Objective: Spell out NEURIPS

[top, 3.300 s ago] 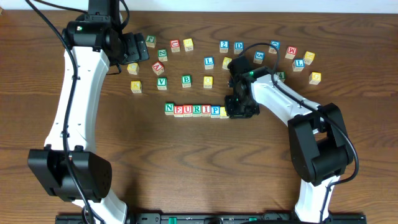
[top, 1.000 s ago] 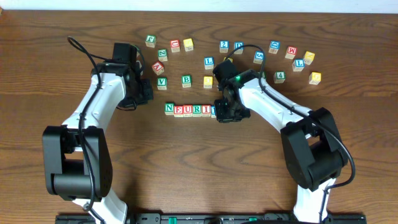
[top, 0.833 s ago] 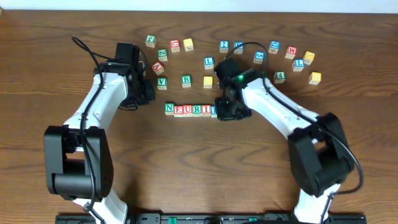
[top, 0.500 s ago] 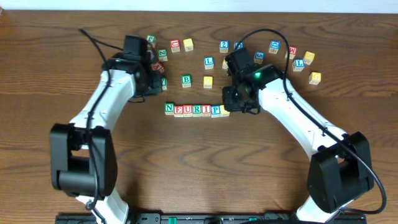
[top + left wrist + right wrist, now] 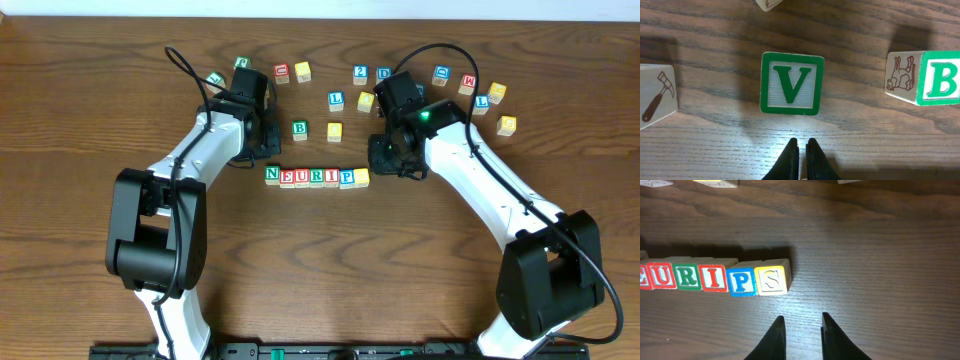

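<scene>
I read the row of seven small wooden letter cubes [image 5: 316, 177] as complete. Green N, red E, red U, green R, red I, blue P and the yellow-faced S cube [image 5: 772, 280] sit edge to edge, the N a little behind the line of the others, on the brown wooden desk [image 5: 300, 270], between the two arms. My right hand [image 5: 802, 322] hangs just beside the S end, jaws narrowly parted and holding nothing.

As I judge it, the job now is to push the N into line with my left hand.

My left hand [image 5: 802, 145] is pinched shut and empty, fingertips just short of a loose green V cube [image 5: 791, 83]. A green B cube [image 5: 940, 80] lies to one side of it and a cube with a hammer picture [image 5: 657, 97] to the other. These spares sit behind the word, near but apart from it. I see nothing in either arm's way back.
</scene>
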`<act>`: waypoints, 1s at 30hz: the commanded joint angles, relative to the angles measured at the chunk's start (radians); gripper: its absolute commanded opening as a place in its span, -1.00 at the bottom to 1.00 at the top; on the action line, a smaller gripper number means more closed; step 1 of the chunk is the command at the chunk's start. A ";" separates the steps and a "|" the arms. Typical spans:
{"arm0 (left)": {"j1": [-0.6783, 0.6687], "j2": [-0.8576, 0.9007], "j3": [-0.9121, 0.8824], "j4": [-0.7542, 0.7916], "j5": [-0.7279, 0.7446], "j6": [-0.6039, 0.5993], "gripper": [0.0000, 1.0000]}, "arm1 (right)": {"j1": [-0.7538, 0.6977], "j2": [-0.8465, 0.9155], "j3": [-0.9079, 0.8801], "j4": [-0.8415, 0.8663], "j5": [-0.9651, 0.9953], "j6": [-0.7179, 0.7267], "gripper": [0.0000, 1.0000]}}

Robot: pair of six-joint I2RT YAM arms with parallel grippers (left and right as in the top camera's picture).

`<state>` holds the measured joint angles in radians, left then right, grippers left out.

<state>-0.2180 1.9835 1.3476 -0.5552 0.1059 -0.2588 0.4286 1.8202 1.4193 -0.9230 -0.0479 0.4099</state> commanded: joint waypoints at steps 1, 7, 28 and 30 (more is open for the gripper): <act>-0.007 0.004 0.020 -0.004 -0.012 -0.016 -0.85 | -0.006 -0.002 0.008 -0.005 0.020 0.009 -0.61; -0.033 0.005 0.008 -0.026 -0.013 -0.021 -0.85 | -0.006 -0.002 0.008 -0.006 0.023 0.008 -0.60; -0.041 0.005 -0.002 -0.080 -0.013 -0.028 -0.85 | -0.009 -0.002 0.007 -0.020 0.039 0.008 -0.60; -0.042 0.005 -0.002 -0.084 -0.013 -0.028 -0.85 | -0.009 -0.002 0.008 -0.019 0.039 0.008 -0.60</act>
<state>-0.2573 1.9835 1.3472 -0.6289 0.1020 -0.2844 0.4282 1.8202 1.4193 -0.9417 -0.0254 0.4099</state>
